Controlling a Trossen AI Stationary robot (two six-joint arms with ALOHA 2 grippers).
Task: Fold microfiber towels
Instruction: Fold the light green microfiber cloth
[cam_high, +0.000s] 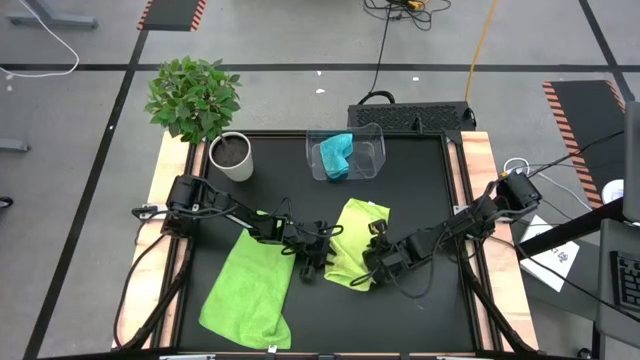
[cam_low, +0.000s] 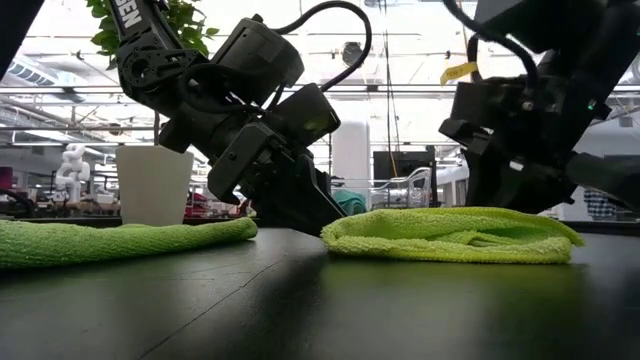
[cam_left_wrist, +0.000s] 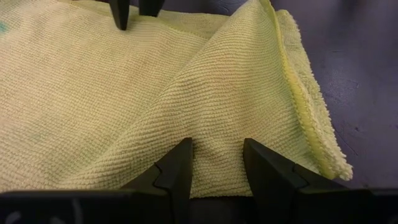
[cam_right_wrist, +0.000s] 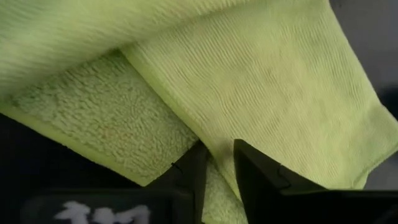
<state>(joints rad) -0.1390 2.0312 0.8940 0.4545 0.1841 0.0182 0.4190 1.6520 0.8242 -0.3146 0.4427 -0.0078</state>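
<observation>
A lime-green towel (cam_high: 357, 238) lies folded over on the black mat at mid-table. My left gripper (cam_high: 320, 255) is at its left edge and is shut on it; it also shows in the left wrist view (cam_left_wrist: 216, 165). My right gripper (cam_high: 372, 268) is at the towel's right edge and is shut on it; it also shows in the right wrist view (cam_right_wrist: 221, 171). A second lime-green towel (cam_high: 248, 285) lies spread flat at the front left. The turquoise towel (cam_high: 337, 155) lies bunched in the clear plastic bin (cam_high: 372, 150). My left gripper pinches a raised fold of the folded towel (cam_left_wrist: 217, 134) between its two fingers, at the towel's left edge. The fingers slant down from the table's left (cam_low: 312, 212). The towel rests on the mat. My right gripper pinches the towel's upper layer at its edge (cam_right_wrist: 219, 149) between its two fingers, at the towel's right edge. The lower layer (cam_right_wrist: 93, 118) lies spread beneath it, fuzzy side up. The towel rests on the mat.
A potted plant in a white pot (cam_high: 232, 157) stands at the far left. The clear bin stands at the far middle. Wooden rails (cam_high: 478, 200) run along the mat's left and right sides. Cables run along both arms.
</observation>
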